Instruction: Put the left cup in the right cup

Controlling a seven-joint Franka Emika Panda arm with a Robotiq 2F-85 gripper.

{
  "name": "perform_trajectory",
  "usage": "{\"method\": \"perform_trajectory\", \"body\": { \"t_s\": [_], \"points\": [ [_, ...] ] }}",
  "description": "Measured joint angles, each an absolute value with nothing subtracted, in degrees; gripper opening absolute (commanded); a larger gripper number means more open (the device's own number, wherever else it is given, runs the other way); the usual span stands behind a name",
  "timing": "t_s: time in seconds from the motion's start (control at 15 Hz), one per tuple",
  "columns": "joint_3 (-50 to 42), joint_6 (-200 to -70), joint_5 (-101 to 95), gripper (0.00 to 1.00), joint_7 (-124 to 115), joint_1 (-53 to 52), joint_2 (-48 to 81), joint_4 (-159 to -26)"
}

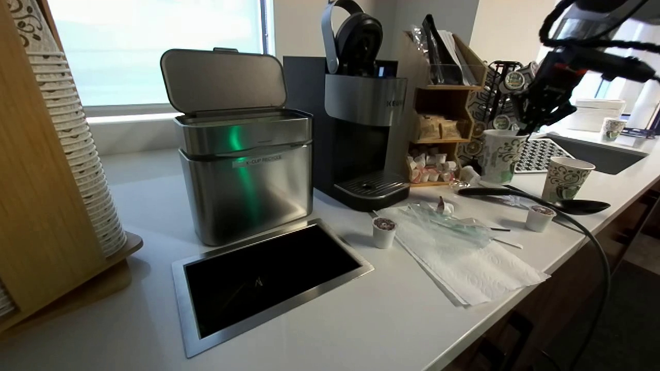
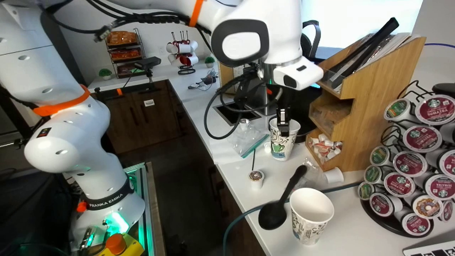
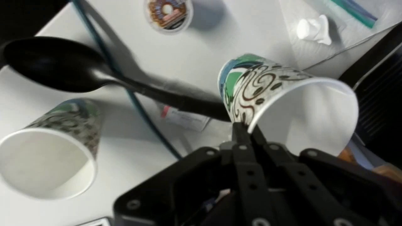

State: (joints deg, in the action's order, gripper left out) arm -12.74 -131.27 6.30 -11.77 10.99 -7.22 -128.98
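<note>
The left cup, a pale tapered paper cup with swirl patterning, shows in both exterior views [image 1: 499, 157] [image 2: 280, 146] and in the wrist view [image 3: 260, 84]. My gripper [image 3: 249, 130] is nearly closed across its rim, one finger outside and one inside, pinching the wall; the gripper also shows in both exterior views [image 1: 525, 130] [image 2: 283, 128]. The cup is roughly upright; its base is clear of the counter. The right cup [image 1: 566, 179] [image 2: 308, 225], of the same kind, stands upright and apart on the counter; it also shows in the wrist view [image 3: 73, 121].
A black spoon [image 2: 273, 214] and a cable [image 3: 138, 106] lie between the cups. A small coffee pod [image 2: 256, 179] stands near the counter edge. A wooden organizer [image 2: 385, 117], a pod carousel [image 2: 414, 163] and a coffee machine [image 1: 367, 100] stand around. A plastic bag [image 2: 247, 137] lies close by.
</note>
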Motion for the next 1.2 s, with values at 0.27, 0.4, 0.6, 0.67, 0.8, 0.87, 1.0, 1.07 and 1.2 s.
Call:
{"method": "perform_trajectory", "body": {
  "t_s": [0.27, 0.4, 0.6, 0.67, 0.8, 0.87, 1.0, 1.07, 1.2],
  "points": [
    [-13.78, -131.03, -4.74, 0.01, -17.76, 17.86, -18.44, -132.46],
    [-14.65, -131.02, -6.11, 0.01, -18.59, 21.77, -23.48, -133.43],
    [-15.85, -131.0, -6.37, 0.01, -20.75, 27.44, -28.69, -134.34],
    [-16.44, -131.06, -6.03, 0.01, -21.5, 28.65, -29.23, -134.31],
    [-17.94, -131.07, -4.3, 0.01, -22.51, 29.71, -28.7, -133.78],
    [-18.65, -131.07, -2.96, 0.01, -22.57, 29.72, -27.77, -133.29],
    [-19.55, -131.06, 0.52, 0.04, -22.14, 29.03, -25.16, -132.11],
    [-19.77, -131.06, 1.91, 0.04, -21.87, 28.32, -23.76, -131.57],
    [-19.88, -131.06, 2.81, 0.04, -21.87, 27.46, -21.77, -130.56]
  ]
}}
